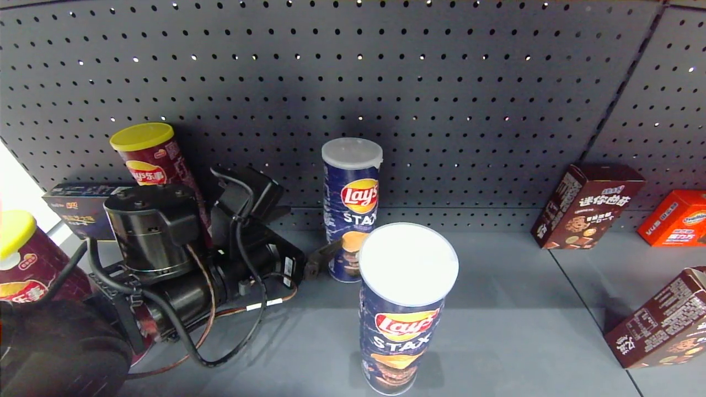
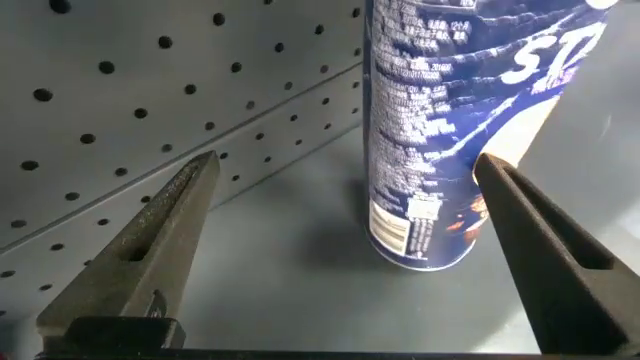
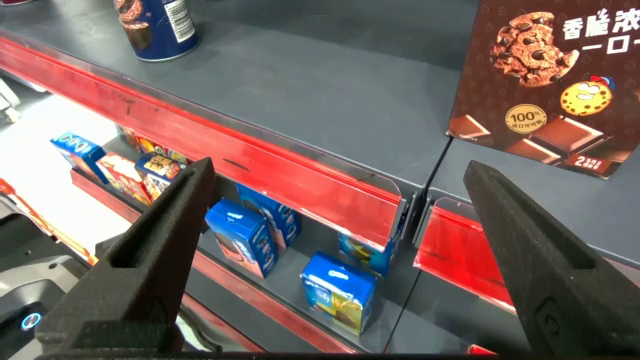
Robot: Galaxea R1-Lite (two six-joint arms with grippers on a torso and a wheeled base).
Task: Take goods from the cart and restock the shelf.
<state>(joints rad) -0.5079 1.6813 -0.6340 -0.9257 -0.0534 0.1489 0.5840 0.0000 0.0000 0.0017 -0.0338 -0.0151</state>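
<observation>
pegboard (image 1: 353, 71): grey perforated back wall behind the shelf
shelf (image 1: 507, 309): grey deck carrying all goods, red front rail (image 3: 250, 150) along its edge
left arm (image 1: 182, 264): lies low over the shelf's left part, pointing toward the rear blue can
front blue can (image 1: 402, 325): upright, white lid, mid-shelf near the front edge, apart from the arm
rear blue can (image 1: 351, 204): upright against the pegboard, base just beside the left pincer's tip
maroon cans (image 1: 151, 160): two, yellow lids, far left; one behind the arm, one at the picture's edge
brown boxes (image 1: 584, 207): two on the right, one leaning at the pegboard, one nearer the front
orange box (image 1: 675, 218): far right, by the pegboard
dark box (image 1: 77, 207): flat, far left at the back
left pincer (image 2: 345, 165): released, fingers spread, grasping nothing; rear blue can stands ahead, close to one finger
right pincer (image 3: 338, 170): released, fingers wide, empty, in front of the rail above a lower shelf
blue packets (image 3: 340, 290): on the lower shelf under the rail
</observation>
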